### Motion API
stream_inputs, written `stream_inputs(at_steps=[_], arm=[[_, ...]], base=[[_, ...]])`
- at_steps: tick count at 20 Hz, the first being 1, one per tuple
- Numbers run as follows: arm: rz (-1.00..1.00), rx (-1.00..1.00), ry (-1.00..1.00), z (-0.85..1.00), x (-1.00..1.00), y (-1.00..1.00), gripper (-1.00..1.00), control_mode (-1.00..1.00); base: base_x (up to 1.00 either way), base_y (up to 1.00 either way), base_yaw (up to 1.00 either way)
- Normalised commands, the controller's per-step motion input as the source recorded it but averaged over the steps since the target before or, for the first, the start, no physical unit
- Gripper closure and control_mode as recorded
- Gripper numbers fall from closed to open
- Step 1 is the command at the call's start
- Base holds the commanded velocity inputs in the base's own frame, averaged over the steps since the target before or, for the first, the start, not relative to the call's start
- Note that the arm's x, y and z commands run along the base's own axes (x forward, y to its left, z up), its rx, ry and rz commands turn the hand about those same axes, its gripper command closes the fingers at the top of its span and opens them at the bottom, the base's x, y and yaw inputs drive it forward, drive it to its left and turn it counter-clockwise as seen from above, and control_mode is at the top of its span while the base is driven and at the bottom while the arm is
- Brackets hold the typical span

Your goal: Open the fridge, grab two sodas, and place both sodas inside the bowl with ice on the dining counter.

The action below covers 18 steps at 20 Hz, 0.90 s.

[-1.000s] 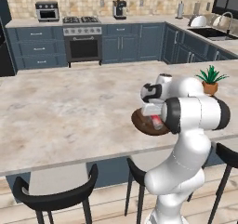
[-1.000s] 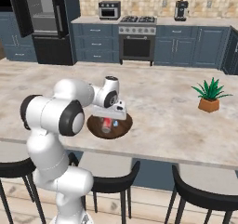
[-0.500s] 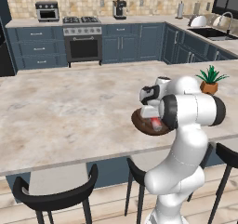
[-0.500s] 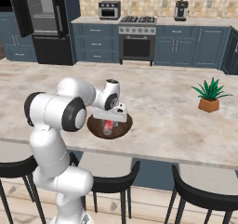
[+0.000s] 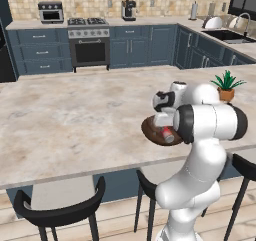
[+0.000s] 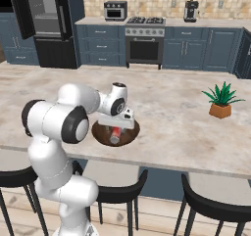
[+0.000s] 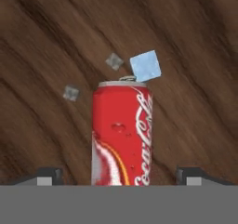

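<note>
Since a second ago the claw (image 7: 119, 176) has released: its tips stand wide of the red soda can (image 7: 122, 134), seemingly lying in the dark wooden bowl (image 7: 186, 42) beside ice cubes (image 7: 145, 66) on the beige desk (image 5: 75, 120).

I see a potted plant (image 6: 222, 101) in an orange pot standing out on the stone top, well apart from everything else. Black stools (image 5: 57, 210) line the near edge below it. Along the back wall there is a stove (image 6: 144, 39) with burners on top, a small toaster oven (image 6: 115, 10) on the worktop to its left, and what I take to be a coffee maker (image 6: 190, 11) to its right, though it is small. A sink (image 5: 229, 34) with a curved tap sits on the side worktop, dishes (image 5: 213, 22) just beside it.
</note>
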Motion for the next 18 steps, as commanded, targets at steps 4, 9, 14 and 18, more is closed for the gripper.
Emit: stream_inputs(at_steps=[4, 9, 14, 18], arm=[[-0.02, 0.00, -0.15, 0.76, -0.33, 0.00, -1.00, -1.00], [0.00, 0.00, -0.16, 0.83, -0.55, 0.04, -1.00, -1.00], [-0.02, 0.00, -0.17, 0.79, -0.91, 0.12, -1.00, -1.00], [-0.06, 0.00, -0.17, 0.62, -1.00, 0.12, -1.00, -1.00]], base=[[0.00, 0.00, 0.00], [0.00, 0.00, 0.00], [0.00, 0.00, 0.00], [0.00, 0.00, 0.00]])
